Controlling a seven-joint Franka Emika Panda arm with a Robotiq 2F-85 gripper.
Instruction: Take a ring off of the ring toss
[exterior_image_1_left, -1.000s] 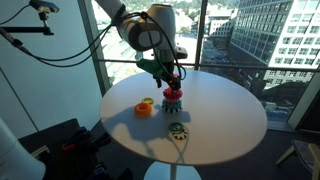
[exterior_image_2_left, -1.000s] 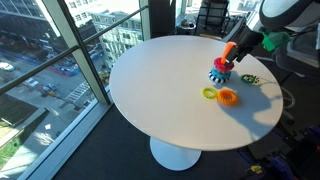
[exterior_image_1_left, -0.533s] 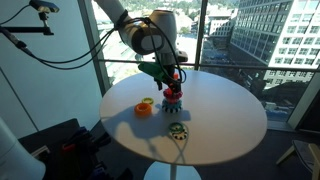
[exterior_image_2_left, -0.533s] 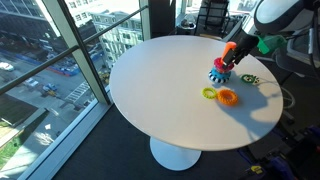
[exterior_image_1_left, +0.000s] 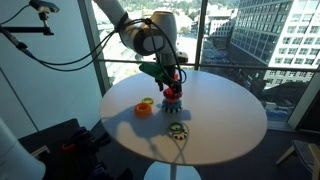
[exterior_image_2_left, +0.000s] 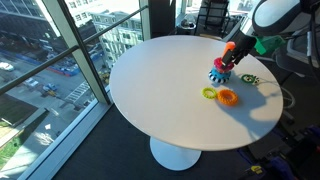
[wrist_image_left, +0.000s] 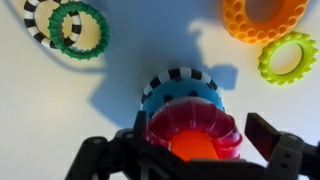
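Note:
The ring toss (exterior_image_1_left: 173, 98) stands near the table's middle, an orange-red peg (wrist_image_left: 192, 152) on a teal-blue base (wrist_image_left: 172, 93); it also shows in an exterior view (exterior_image_2_left: 219, 73). The red-magenta ring (wrist_image_left: 195, 122) sits on the peg at the top of the stack. My gripper (wrist_image_left: 197, 140) is right above the toy, open, with one finger on each side of the red ring. A narrow gap shows at the right finger. In the first exterior view the gripper (exterior_image_1_left: 173, 78) (exterior_image_2_left: 229, 54) hides most of the peg.
On the round white table (exterior_image_1_left: 225, 115) lie an orange ring (wrist_image_left: 264, 16), a yellow-green ring (wrist_image_left: 290, 57) and a green ring on a black-and-white striped one (wrist_image_left: 76, 28). Windows stand close beyond the table edge.
The arm came down a little onto the ring toss one second ago. It has held still over the last half second. The rings have not moved.

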